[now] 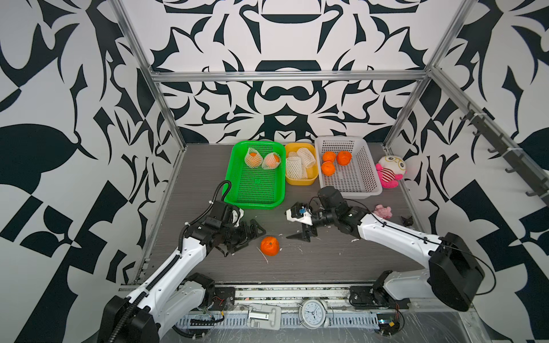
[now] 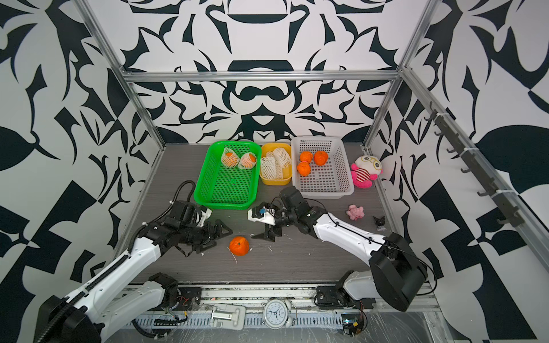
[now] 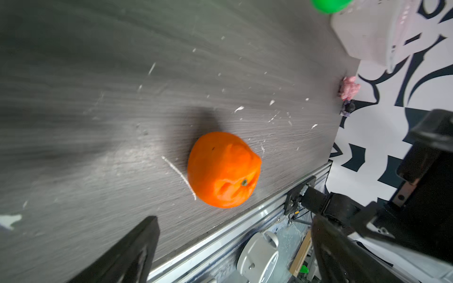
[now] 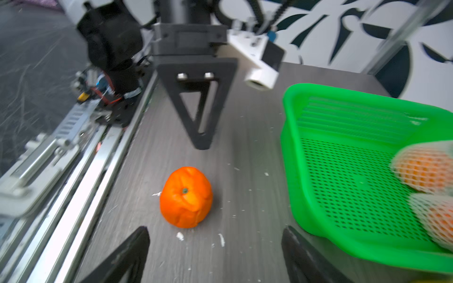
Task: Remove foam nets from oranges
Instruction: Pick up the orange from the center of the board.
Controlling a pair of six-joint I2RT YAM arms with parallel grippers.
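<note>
In both top views, a bare orange (image 1: 270, 246) (image 2: 239, 246) lies on the tabletop (image 1: 326, 261) between the open, empty left pincer (image 1: 248, 240) and right pincer (image 1: 298, 237). Left wrist: the orange (image 3: 224, 170) is in clear view and the fingers (image 3: 132, 250) are cut off. Right wrist: the netted oranges (image 4: 426, 169) are cropped in the green basket (image 4: 294, 147).

In both top views the lower middle of the desk (image 1: 326, 264) is bare around one orange (image 1: 269, 246), which sits between the left pincer (image 1: 248, 239) and right pincer (image 1: 298, 237), both spread wide and clear of it. Across the upper middle, the green basket (image 1: 237, 181), yellow tub (image 1: 300, 181) and white basket (image 1: 372, 178) stand side by side (a wall of rims). Toys (image 1: 390, 170) crowd the right edge.
</note>
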